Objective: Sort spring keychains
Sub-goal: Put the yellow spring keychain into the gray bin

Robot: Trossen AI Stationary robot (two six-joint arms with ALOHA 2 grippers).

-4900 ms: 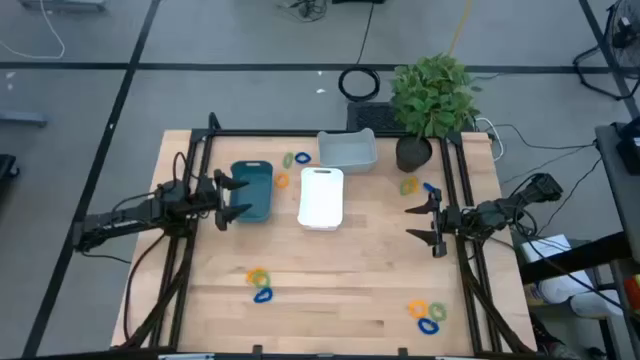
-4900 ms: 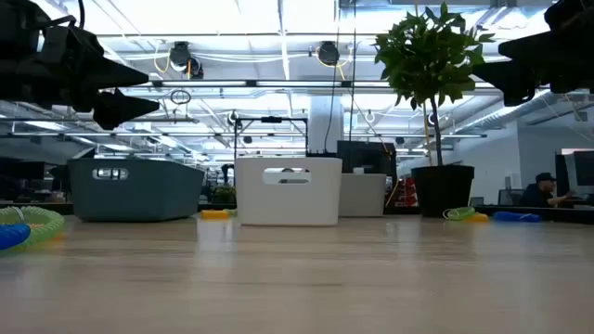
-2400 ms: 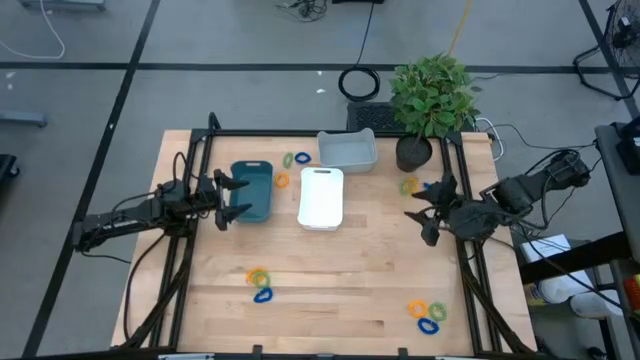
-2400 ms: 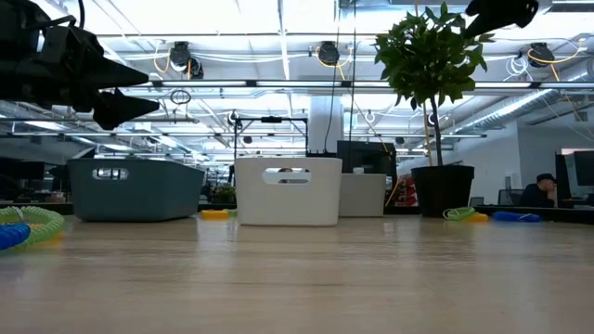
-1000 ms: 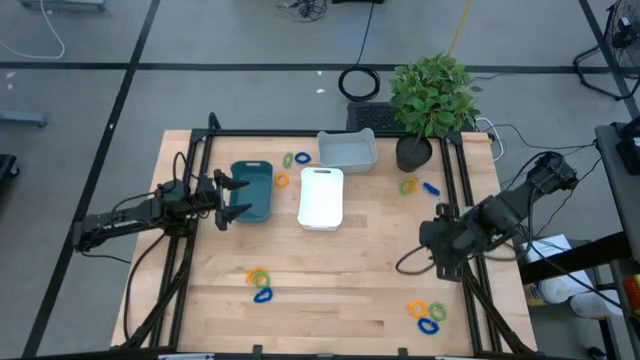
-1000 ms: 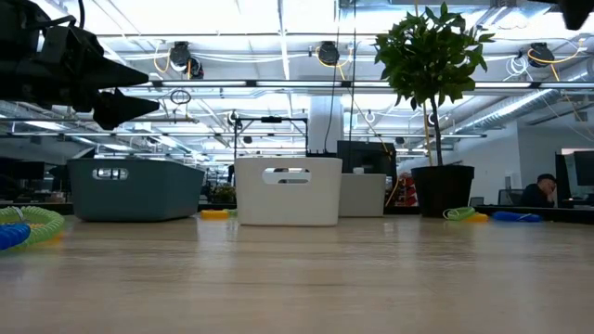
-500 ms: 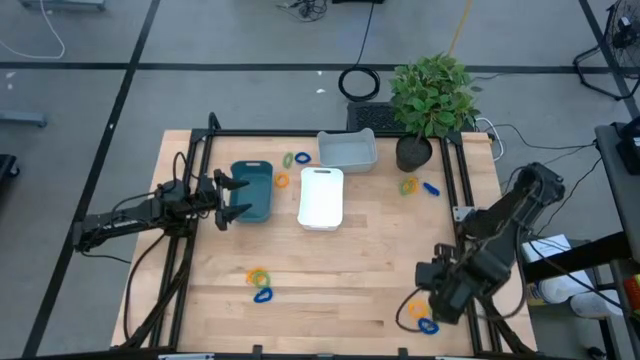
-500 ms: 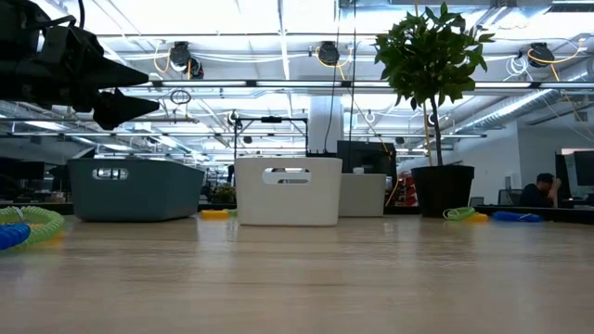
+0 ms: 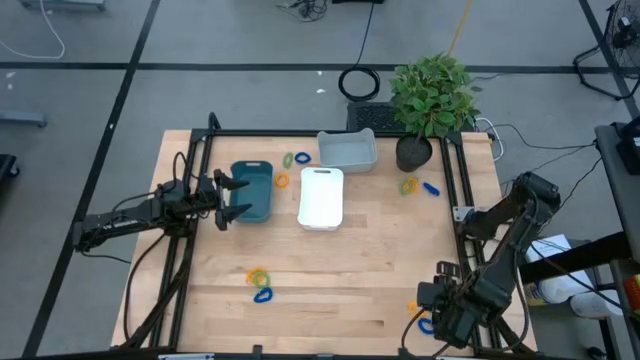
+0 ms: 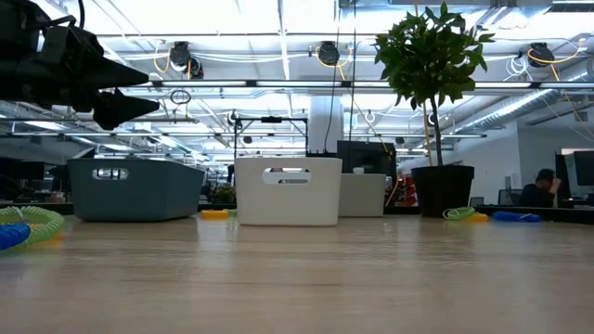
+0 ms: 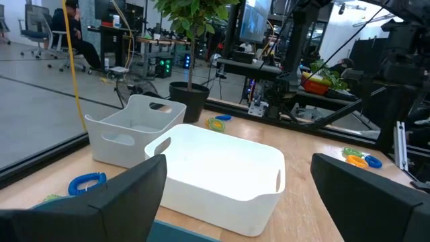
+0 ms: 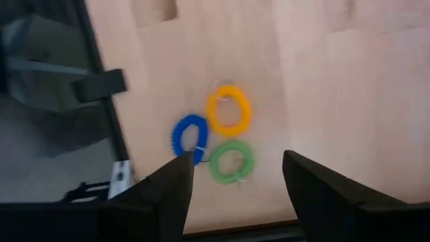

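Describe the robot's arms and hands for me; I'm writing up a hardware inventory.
Both arms are dark, nearly black, built of slim jointed segments with thin black cables along them. The left hand ends in two dark pointed fingers, seen as broad flat wedges in its wrist view. The right hand has the same dark, smooth fingers. No markings are visible.

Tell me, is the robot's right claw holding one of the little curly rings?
No, the right gripper hangs open above the blue, orange and green keychains.

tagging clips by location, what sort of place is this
Most likely a robotics lab in an open office. A wooden table carries two arms on a black frame, rows of ceiling lights run overhead, and a person sits at a desk behind.
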